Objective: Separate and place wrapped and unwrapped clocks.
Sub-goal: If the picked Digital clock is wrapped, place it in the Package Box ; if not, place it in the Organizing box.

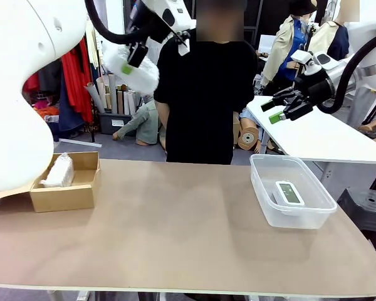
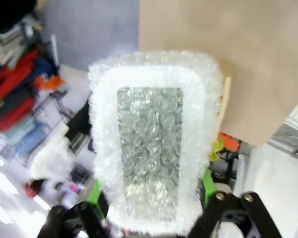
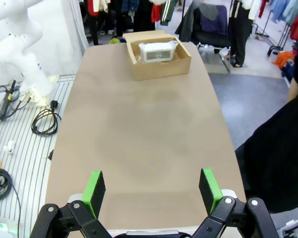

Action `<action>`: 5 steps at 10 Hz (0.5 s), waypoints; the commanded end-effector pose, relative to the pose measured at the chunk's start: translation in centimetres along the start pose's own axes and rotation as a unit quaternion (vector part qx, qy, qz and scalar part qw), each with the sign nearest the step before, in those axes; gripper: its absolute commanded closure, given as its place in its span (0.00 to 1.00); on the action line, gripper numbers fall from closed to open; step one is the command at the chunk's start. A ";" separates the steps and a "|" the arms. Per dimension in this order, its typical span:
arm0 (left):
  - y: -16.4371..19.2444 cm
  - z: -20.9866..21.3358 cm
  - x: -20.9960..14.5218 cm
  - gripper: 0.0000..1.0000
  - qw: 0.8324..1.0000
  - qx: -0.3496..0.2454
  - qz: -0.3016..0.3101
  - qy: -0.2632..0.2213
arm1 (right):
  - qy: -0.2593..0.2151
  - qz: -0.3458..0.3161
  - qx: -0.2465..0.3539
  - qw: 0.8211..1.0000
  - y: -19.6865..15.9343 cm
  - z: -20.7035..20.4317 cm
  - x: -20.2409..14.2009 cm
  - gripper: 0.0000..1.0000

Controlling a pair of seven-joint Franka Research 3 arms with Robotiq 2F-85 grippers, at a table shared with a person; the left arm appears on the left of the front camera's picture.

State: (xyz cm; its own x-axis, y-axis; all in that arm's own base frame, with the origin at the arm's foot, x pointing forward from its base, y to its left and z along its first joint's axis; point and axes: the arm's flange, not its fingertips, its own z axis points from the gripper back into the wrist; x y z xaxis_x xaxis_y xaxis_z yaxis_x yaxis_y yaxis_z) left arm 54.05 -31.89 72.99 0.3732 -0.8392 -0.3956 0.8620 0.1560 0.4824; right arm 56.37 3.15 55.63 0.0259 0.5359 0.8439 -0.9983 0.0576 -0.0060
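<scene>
High above the table's left side, my left gripper (image 1: 135, 58) is shut on a bubble-wrapped clock (image 1: 143, 74). In the left wrist view that wrapped clock (image 2: 151, 148) stands between the green pads (image 2: 95, 191) of the left gripper (image 2: 151, 196). A second wrapped clock (image 1: 58, 170) lies in the cardboard box (image 1: 66, 197) at the table's left end, also seen as wrapped clock (image 3: 158, 51) in box (image 3: 161, 69). The bare white clock (image 1: 288, 191) lies in the clear plastic bin (image 1: 263, 188) at the right. My right gripper (image 1: 279, 110) hangs open and empty above the bin; its own view shows the right gripper (image 3: 151, 191) over bare tabletop.
A person in a black shirt (image 1: 203, 94) stands at the far edge, just beside the raised wrapped clock. The brown tabletop (image 1: 175, 232) lies bare between box and bin. A white table (image 1: 326, 135) stands behind at right.
</scene>
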 end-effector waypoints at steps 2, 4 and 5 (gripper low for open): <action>2.5 -0.5 -2.4 1.00 0.990 -0.020 0.106 0.093 | 0.000 0.004 -0.001 1.000 0.1 0.1 0.1 0.00; 1.6 -2.7 -5.4 1.00 0.981 -0.082 0.153 0.083 | 0.000 0.004 -0.001 1.000 0.1 0.1 0.1 0.00; 1.3 -3.6 -6.6 1.00 0.978 -0.098 0.160 0.091 | 0.000 0.004 -0.001 1.000 0.1 0.1 0.1 0.00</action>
State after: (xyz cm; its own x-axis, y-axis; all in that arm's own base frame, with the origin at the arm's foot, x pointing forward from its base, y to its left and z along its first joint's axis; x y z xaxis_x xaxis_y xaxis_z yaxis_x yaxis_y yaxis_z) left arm 54.28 -24.78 72.99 0.6512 -0.6311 -0.4215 0.7507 0.4540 0.4800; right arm 56.37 3.14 55.63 0.0261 0.5359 0.8439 -0.9983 0.0578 -0.0058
